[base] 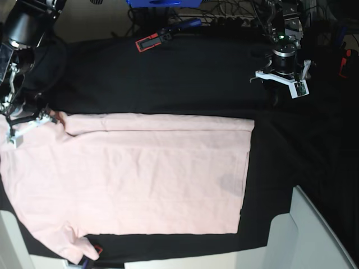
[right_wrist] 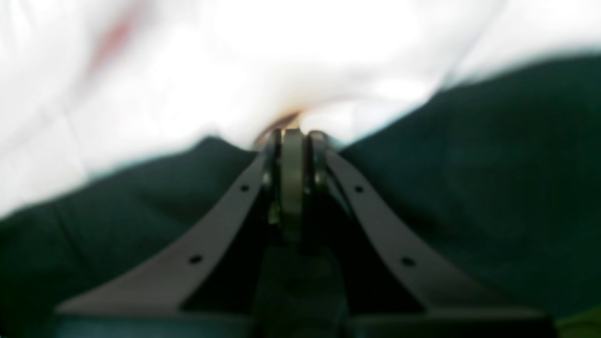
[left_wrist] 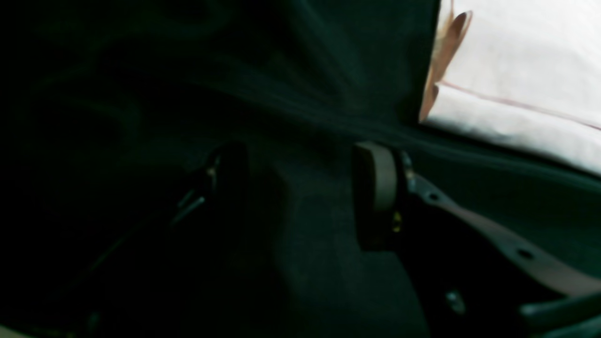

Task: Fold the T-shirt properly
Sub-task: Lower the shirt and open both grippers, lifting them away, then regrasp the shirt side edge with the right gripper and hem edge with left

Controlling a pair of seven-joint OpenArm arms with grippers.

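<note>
Spread flat across the black-draped tabletop [base: 168, 73]: the pale pink T-shirt [base: 140, 174], plain side up, filling most of the lower half of the base view. Long edges running left to right, with a narrow strip of fabric folded over along the far edge. One short sleeve [base: 76, 246] sticking out at the near left corner; right-hand edge straight and vertical, ending well short of the white panel [base: 303, 235] at the bottom right.

At the far left corner of the shirt, the right gripper [base: 50, 116], low against the cloth. In the right wrist view, fingers [right_wrist: 293, 173] pressed together with a pinch of pink fabric bunched at their tips [right_wrist: 286, 124], so clamped on the T-shirt edge; picture blurred, fine detail not readable.

Well apart from the shirt, near the far right of the tabletop, the left gripper [base: 283, 78], pointing down over bare black cloth. In the left wrist view, fingers [left_wrist: 375, 195] standing apart with only dark cloth between them [left_wrist: 300, 197], holding nothing; a corner of the pink T-shirt [left_wrist: 521, 75] visible at the upper right, its hem seam showing, not touching the fingers.

Beyond the far edge of the tabletop, a red-and-black tool [base: 150, 41] and a tangle of cables [base: 230, 11].
</note>
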